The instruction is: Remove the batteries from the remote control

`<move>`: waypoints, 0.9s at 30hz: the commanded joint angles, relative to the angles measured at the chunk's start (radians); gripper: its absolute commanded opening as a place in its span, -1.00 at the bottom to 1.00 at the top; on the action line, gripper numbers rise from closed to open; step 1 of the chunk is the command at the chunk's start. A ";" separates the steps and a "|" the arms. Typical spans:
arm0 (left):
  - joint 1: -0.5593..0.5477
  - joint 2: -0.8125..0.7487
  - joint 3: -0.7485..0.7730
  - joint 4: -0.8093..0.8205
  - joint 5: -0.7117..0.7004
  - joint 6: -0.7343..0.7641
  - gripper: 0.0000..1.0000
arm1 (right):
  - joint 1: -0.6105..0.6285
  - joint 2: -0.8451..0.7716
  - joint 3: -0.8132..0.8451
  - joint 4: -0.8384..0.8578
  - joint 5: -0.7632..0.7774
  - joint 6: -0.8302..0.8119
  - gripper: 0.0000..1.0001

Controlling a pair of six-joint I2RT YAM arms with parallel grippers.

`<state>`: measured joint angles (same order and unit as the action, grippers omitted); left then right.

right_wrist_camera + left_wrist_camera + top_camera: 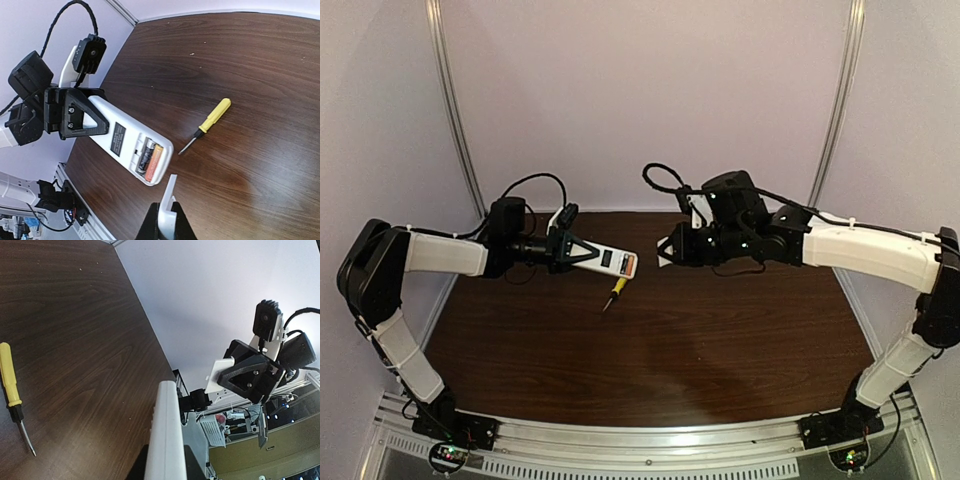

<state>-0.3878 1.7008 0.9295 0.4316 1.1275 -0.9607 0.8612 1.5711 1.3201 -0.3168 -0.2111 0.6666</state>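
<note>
Top external, remote control pointing battery-end right, left jaws gripping it, right jaws pinching cover

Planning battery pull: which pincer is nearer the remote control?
Left. Left pincer grips the remote control; right pincer is apart, off its battery end, holding a white cover.

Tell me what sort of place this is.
Likely a lab robot cell: left arm and right arm bolted to an aluminium rail, plain pale walls enclosing a wood-grain table.
</note>
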 commanded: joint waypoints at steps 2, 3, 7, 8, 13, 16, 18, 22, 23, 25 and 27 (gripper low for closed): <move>0.001 -0.016 0.045 -0.054 -0.002 0.092 -1.00 | -0.020 -0.077 -0.025 -0.135 0.128 -0.085 -1.00; 0.001 -0.016 0.053 -0.080 -0.004 0.110 -1.00 | -0.024 -0.086 -0.031 -0.147 0.138 -0.094 -1.00; 0.001 -0.020 0.085 -0.160 -0.017 0.181 -1.00 | -0.048 -0.101 -0.035 -0.218 0.193 -0.141 -1.00; 0.000 -0.021 0.092 -0.178 -0.019 0.197 -1.00 | -0.055 -0.101 -0.031 -0.238 0.204 -0.151 -1.00; 0.002 -0.022 0.140 -0.283 -0.030 0.279 -1.00 | -0.099 -0.089 -0.016 -0.317 0.294 -0.200 -1.00; 0.005 -0.024 0.170 -0.353 -0.037 0.334 -1.00 | -0.133 -0.066 0.002 -0.362 0.333 -0.225 -1.00; 0.011 -0.028 0.175 -0.381 -0.040 0.356 -1.00 | -0.149 -0.042 0.022 -0.397 0.370 -0.243 -1.00; 0.021 -0.041 0.170 -0.426 -0.059 0.391 -1.00 | -0.167 0.013 0.063 -0.470 0.464 -0.278 -1.00; 0.022 -0.046 0.169 -0.464 -0.066 0.402 -1.00 | -0.170 0.027 0.070 -0.487 0.491 -0.284 -1.00; 0.023 -0.055 0.164 -0.486 -0.076 0.415 -1.00 | -0.177 0.055 0.086 -0.517 0.539 -0.291 -1.00; 0.023 -0.067 0.156 -0.496 -0.085 0.419 -1.00 | -0.184 0.087 0.101 -0.542 0.578 -0.302 -1.00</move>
<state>-0.3737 1.6829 1.0794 -0.0200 1.0691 -0.5953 0.6891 1.6104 1.3758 -0.7593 0.2306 0.4038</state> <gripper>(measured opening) 0.157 0.081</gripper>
